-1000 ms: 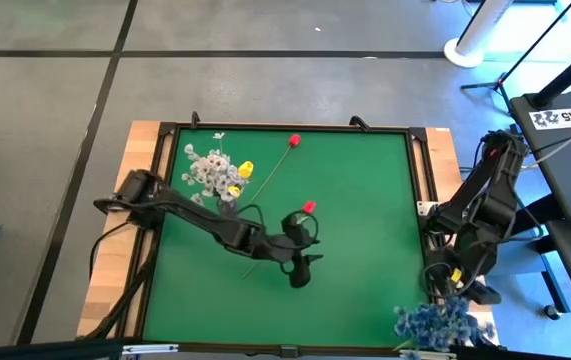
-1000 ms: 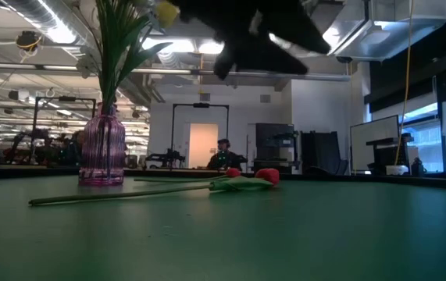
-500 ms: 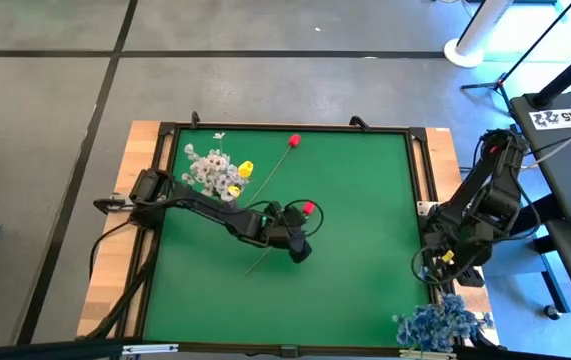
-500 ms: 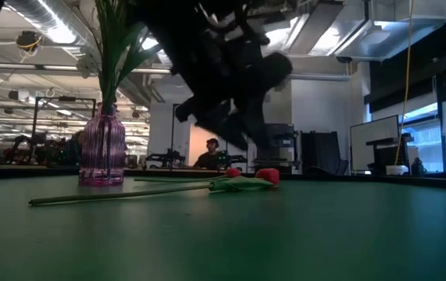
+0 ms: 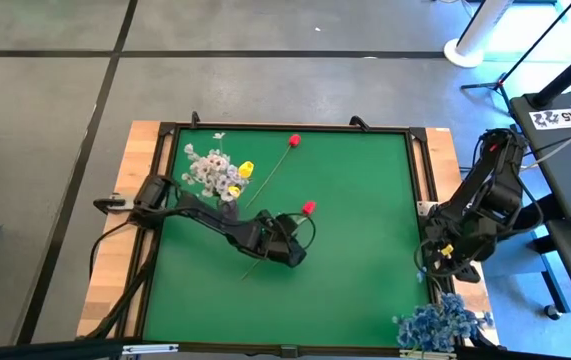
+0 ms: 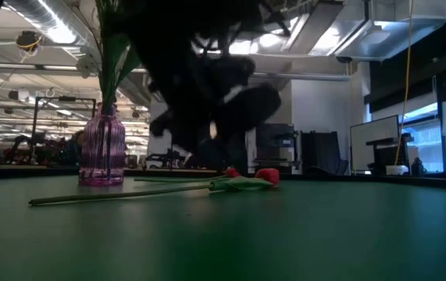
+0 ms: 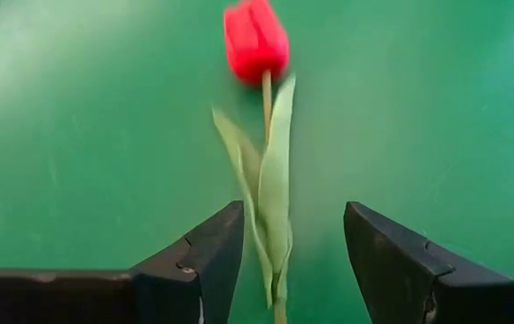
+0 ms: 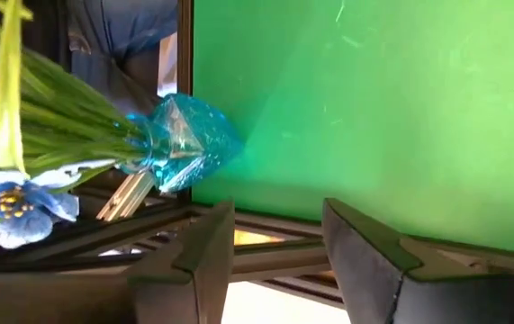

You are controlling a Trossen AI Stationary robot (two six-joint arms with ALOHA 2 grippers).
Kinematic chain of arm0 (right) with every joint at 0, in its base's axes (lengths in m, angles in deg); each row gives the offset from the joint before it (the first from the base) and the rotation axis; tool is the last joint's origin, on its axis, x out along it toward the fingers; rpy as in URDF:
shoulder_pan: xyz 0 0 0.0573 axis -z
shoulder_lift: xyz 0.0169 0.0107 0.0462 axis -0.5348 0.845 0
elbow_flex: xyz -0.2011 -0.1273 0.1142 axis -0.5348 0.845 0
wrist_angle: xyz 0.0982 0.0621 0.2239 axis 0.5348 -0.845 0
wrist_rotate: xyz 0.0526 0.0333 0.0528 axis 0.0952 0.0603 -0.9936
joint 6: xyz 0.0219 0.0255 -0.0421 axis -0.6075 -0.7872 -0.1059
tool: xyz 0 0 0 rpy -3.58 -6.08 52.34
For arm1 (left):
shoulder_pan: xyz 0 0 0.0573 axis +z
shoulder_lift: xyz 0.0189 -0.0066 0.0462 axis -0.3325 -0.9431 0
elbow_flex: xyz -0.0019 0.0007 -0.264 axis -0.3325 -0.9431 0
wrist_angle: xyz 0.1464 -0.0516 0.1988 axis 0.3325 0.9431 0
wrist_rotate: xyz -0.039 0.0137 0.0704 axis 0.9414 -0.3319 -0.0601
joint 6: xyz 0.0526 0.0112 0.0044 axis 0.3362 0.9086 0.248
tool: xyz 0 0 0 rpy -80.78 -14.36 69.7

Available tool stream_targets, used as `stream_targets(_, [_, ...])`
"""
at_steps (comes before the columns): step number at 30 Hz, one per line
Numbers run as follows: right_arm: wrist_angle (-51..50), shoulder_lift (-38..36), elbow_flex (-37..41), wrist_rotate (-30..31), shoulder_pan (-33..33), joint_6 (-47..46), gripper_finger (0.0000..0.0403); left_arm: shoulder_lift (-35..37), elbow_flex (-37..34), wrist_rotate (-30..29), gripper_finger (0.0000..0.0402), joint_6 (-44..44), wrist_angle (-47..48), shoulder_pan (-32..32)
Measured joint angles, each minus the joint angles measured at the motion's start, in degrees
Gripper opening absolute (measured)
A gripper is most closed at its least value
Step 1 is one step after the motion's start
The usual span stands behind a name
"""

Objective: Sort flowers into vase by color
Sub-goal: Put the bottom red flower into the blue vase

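Red tulip (image 7: 256, 40) lies near the middle of the green tabletop (image 5: 365, 200), its stem running straight between the part-open jaws of the left gripper (image 7: 291, 247), bloom ahead. Right gripper (image 8: 279, 243), empty, waits off the right edge.

You have a green mat (image 5: 355, 250) filling the middle of the high view, framed by a black border and set on a wooden tabletop (image 5: 115, 290) whose bare planks show at the frame's left. Grey floor (image 5: 265, 70) crossed by dark lines fills the upper part, with a white round stand base (image 5: 462, 50) at the upper right. In the low view, an office hall stretches behind the mat, with ceiling ducts (image 6: 43, 19) at the upper left, a lit doorway (image 6: 201, 144) near centre and monitors (image 6: 372, 144) at the right.
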Motion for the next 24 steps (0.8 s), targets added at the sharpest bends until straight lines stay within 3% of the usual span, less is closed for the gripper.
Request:
stream_targets(6, [0.09, 0.07, -0.14, 0.87, -0.02, -0.02, 0.0172, -3.43, -3.47, -1.1, 0.0187, -5.53, -5.58, 0.17])
stream_targets(11, [-0.12, 0.37, -5.86, 4.58, -0.02, 0.51, 0.0172, -3.83, -6.09, -4.72, 0.0175, -8.38, -8.56, -1.12])
stream_targets(14, [-0.17, 0.26, -10.86, 10.63, -0.02, 3.97, 0.0172, -4.0, -6.32, -6.65, 0.0134, -9.31, -9.03, -2.19])
stream_targets(19, [-0.33, 0.24, -16.22, 24.0, -0.02, 12.94, 0.0172, -3.78, -6.55, -9.88, 0.002, -10.51, -8.73, -4.36])
stream_targets(24, [0.25, 1.19, -16.52, 41.67, -0.02, 23.26, 0.0172, 1.02, -6.67, -10.24, 0.0014, -7.42, -9.55, -6.8])
